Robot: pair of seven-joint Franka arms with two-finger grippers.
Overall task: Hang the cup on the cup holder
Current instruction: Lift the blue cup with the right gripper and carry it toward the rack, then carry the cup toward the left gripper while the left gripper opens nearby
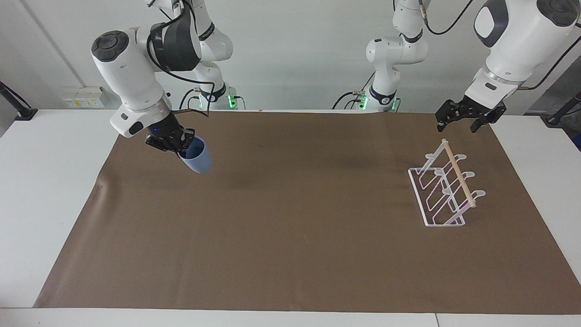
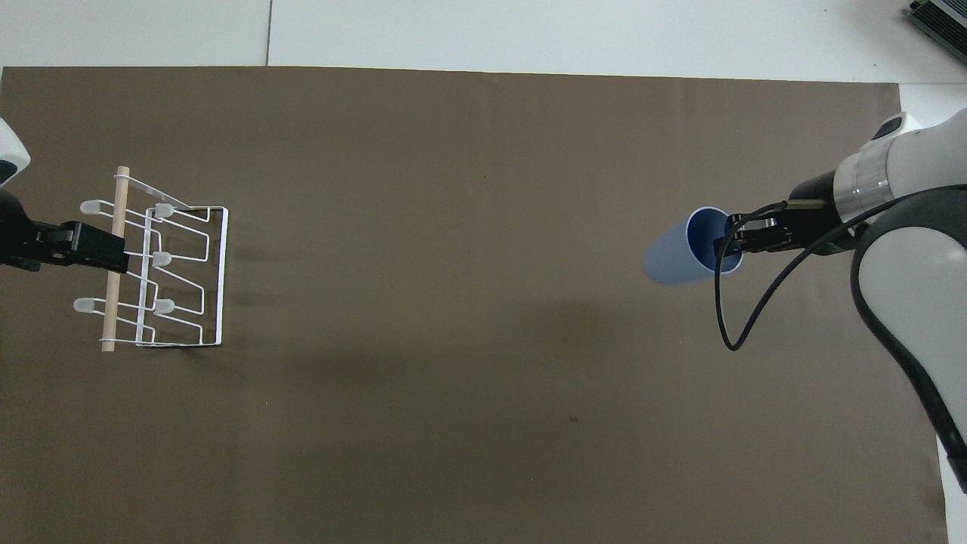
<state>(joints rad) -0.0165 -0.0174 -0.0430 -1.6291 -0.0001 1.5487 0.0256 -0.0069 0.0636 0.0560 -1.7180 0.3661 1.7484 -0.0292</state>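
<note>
Two robot arms share a tabletop (image 1: 27, 190) covered by a brown mat (image 1: 290, 245), and the job of hanging a cup is only partly done. The right end effector (image 1: 174, 144) has its fingers pressed together on the rim of the blue cup (image 1: 196, 157), one finger inside the mouth, and holds it tilted in the air above the mat, clear of the surface, near the right arm's end of the tabletop. The white wire cup holder (image 1: 444, 187), with its wooden rod (image 1: 458, 172) along the top, stands well apart from the cup, toward the left arm's end. All of its prongs are bare. The left end effector (image 1: 464, 119) hangs high above the cup holder, fingers spread and carrying nothing; that arm waits. Picking up looks finished. What seems to remain is carrying the cup to the cup holder, turning it mouth-down and slipping it over a prong.
</note>
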